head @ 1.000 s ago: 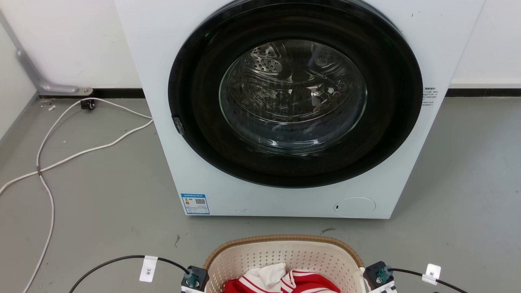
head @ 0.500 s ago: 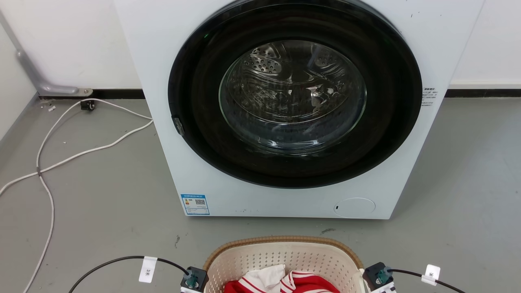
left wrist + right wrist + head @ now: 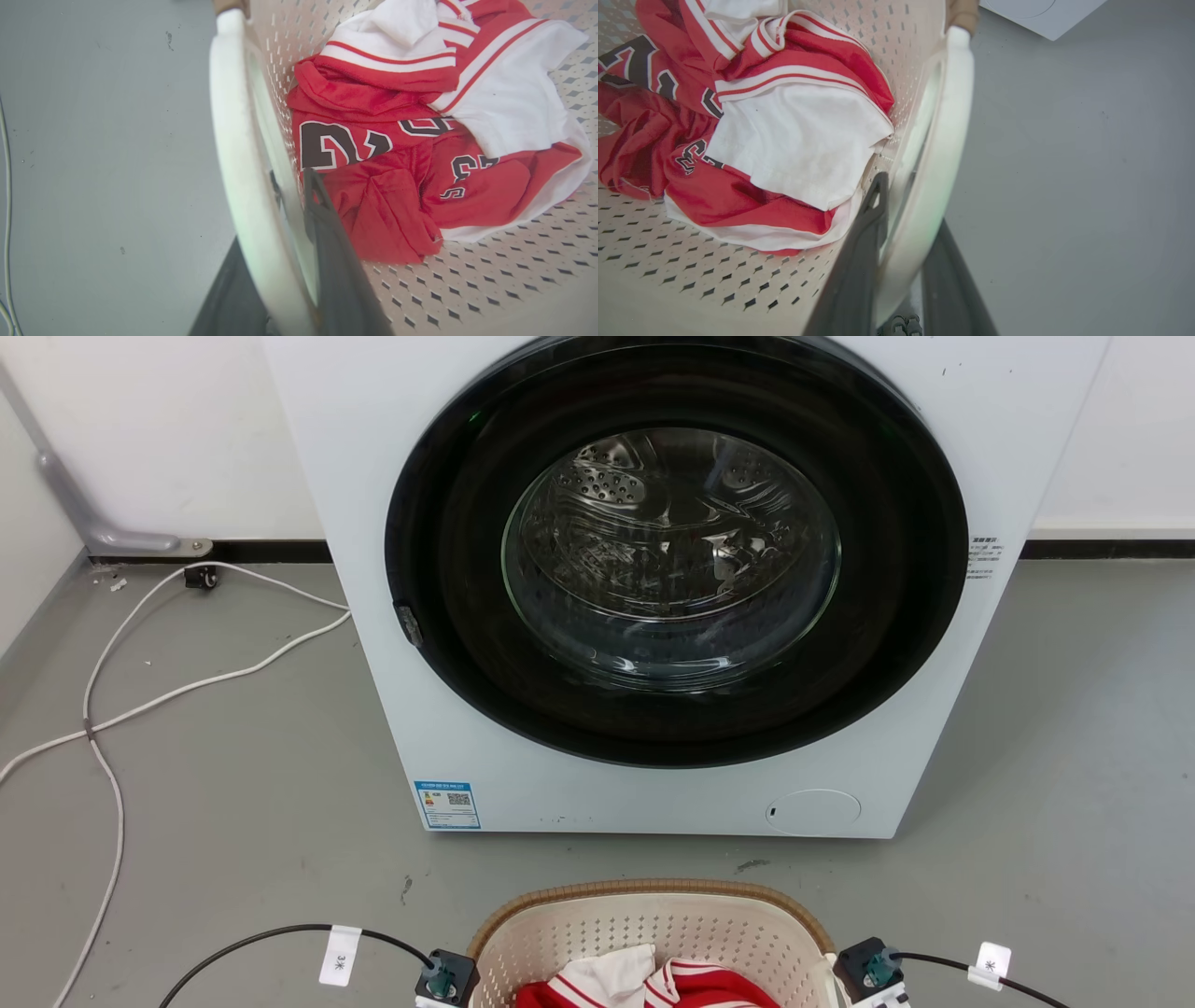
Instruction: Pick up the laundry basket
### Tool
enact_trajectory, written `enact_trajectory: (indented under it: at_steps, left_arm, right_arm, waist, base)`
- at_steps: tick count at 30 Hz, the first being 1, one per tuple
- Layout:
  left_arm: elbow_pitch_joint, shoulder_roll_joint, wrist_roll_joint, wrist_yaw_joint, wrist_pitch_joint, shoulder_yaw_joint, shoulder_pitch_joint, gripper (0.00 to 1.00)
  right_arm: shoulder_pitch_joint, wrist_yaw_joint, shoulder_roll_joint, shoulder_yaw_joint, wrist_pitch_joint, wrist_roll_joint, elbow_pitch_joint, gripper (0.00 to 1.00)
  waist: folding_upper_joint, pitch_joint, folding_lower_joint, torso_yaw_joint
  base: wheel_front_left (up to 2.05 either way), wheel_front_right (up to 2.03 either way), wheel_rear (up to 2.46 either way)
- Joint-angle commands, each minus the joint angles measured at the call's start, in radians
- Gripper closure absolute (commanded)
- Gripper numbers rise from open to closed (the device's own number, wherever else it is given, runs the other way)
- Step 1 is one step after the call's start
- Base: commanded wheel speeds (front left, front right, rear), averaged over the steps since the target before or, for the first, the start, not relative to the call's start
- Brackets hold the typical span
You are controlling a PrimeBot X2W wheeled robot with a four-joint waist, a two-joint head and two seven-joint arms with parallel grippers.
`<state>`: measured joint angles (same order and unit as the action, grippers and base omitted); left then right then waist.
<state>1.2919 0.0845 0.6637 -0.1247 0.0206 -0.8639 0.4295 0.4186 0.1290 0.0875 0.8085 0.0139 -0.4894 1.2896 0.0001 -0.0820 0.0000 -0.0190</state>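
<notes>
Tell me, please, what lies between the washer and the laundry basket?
A bare strip of grey floor separates the washer from the laundry basket, as the head view shows.

Bright, even indoor light with no hard shadows. Head view sharp: glare streaks on the round glass door (image 3: 672,560) of the white front-loading washer (image 3: 485,784), faint soft shadow on the smooth grey floor (image 3: 233,784) at its base. Wrist views: wide-angle bending at edges, long dark fingers (image 3: 334,280) soft. White handle (image 3: 945,140) of the cream-white perforated plastic laundry basket (image 3: 691,280) nearly blown out, with a greenish fringe.
</notes>
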Motion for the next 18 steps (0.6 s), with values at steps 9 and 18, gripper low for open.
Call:
enact_trajectory:
  at_steps: [9, 18]
  left_arm:
    - [-0.007, 0.004, 0.012, -0.009, -0.015, -0.023, 0.008, 1.0]
    - [-0.007, 0.006, 0.028, -0.009, -0.016, -0.037, 0.011, 1.0]
  right_arm:
    - [0.005, 0.003, -0.003, 0.024, 0.005, -0.013, -0.003, 1.0]
    - [0.005, 0.003, 0.001, 0.036, 0.005, -0.025, -0.003, 1.0]
  waist:
    - [-0.0001, -0.001, 0.0, 0.0]
    - [-0.0001, 0.001, 0.0, -0.001]
  base:
    - [0.0, 0.0, 0.0]
    - [0.0, 0.0, 0.0]
